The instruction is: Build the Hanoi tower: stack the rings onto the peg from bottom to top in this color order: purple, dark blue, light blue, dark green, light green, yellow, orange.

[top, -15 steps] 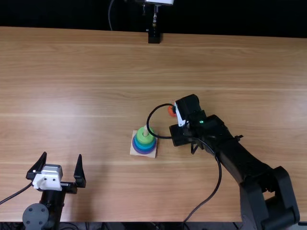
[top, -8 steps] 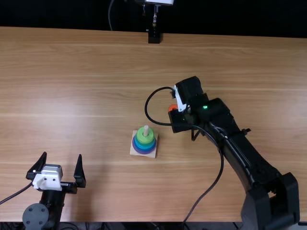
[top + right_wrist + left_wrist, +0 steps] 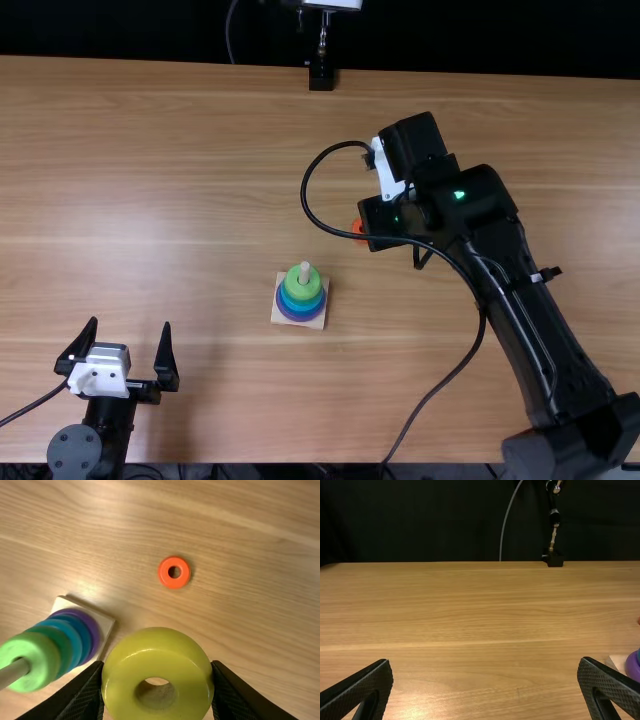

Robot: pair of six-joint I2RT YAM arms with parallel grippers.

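Right gripper [image 3: 157, 663] has its fingers pressed on opposite sides of the yellow ring [image 3: 155, 647], gripping the outer rim so the hole is free to take the peg [image 3: 14, 672]. Its arm masks the ring in the top view, so height above the table is hard to judge. Nearer the table's near edge than this gripper, and to its left, stands the base [image 3: 106, 622], stacked up to the light green ring [image 3: 44, 652], which makes yellow the right choice next. Close by the gripper, the orange ring [image 3: 174, 583] lies flat, suitably left for last. Left gripper [image 3: 485, 661] is spread wide, well apart from the stack, leaving room for the placing.
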